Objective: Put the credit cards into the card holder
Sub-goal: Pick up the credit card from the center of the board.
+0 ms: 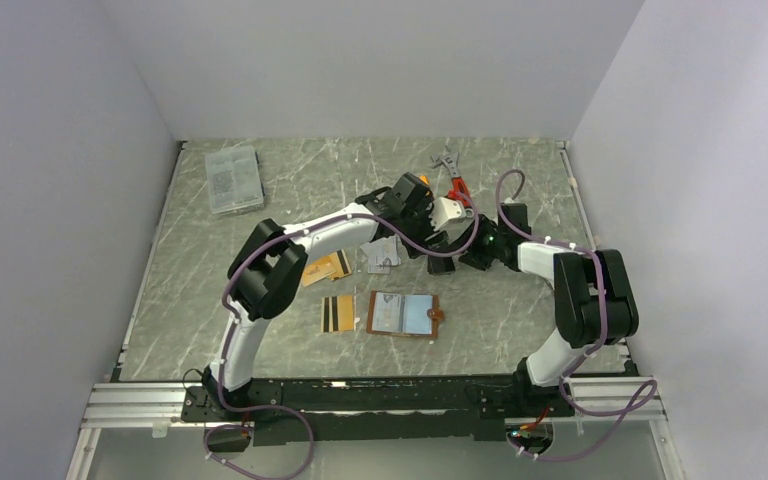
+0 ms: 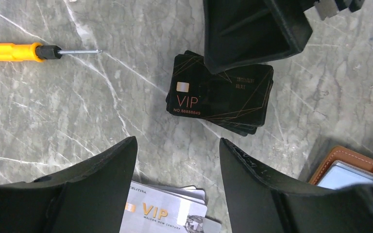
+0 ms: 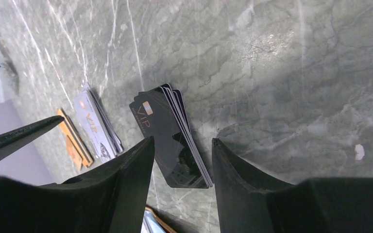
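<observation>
The tan card holder (image 1: pixel 401 314) lies open at the near middle, clear sleeves up. A gold card with black stripes (image 1: pixel 337 313) lies left of it. Orange cards (image 1: pixel 325 268) and silver VIP cards (image 1: pixel 385 257) lie behind. A stack of black VIP cards (image 2: pixel 218 97) lies flat further right. My left gripper (image 2: pixel 177 165) is open and empty, above bare table between the silver cards (image 2: pixel 165 213) and the black stack. My right gripper (image 3: pixel 182 155) is open, its fingers on either side of the near end of the black stack (image 3: pixel 170 141).
An orange screwdriver (image 2: pixel 14 51) lies on the table beyond the cards. A clear compartment box (image 1: pixel 233 178) sits at the back left. A red-handled tool lies at the back middle. The two grippers (image 1: pixel 445 243) are close together over the black stack.
</observation>
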Robot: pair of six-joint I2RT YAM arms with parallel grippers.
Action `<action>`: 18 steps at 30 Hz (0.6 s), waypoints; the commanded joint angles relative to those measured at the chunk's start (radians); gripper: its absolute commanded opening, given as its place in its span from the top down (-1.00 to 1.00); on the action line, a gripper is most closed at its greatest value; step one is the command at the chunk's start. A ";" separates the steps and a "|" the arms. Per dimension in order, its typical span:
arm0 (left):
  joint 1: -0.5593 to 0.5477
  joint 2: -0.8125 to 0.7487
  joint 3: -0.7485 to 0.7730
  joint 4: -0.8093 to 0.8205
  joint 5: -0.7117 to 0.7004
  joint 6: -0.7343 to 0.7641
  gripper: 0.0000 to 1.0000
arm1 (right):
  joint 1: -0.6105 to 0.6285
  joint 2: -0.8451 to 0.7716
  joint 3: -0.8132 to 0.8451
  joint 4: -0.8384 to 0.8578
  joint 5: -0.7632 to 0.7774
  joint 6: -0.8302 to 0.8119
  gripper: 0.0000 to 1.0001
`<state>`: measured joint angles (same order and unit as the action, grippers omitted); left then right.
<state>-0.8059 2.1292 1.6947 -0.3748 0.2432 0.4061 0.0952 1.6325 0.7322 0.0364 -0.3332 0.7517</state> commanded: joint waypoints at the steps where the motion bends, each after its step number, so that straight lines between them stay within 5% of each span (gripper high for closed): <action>1: -0.013 0.017 -0.007 0.111 -0.014 0.020 -0.37 | -0.030 0.027 -0.044 0.074 -0.067 0.027 0.01; 18: -0.012 0.110 0.066 0.084 -0.014 0.047 -0.35 | -0.034 0.013 -0.136 0.151 -0.127 0.063 0.12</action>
<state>-0.8169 2.2398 1.7134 -0.3183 0.2226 0.4496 0.0635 1.6398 0.6430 0.1848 -0.4553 0.8082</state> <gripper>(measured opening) 0.678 0.447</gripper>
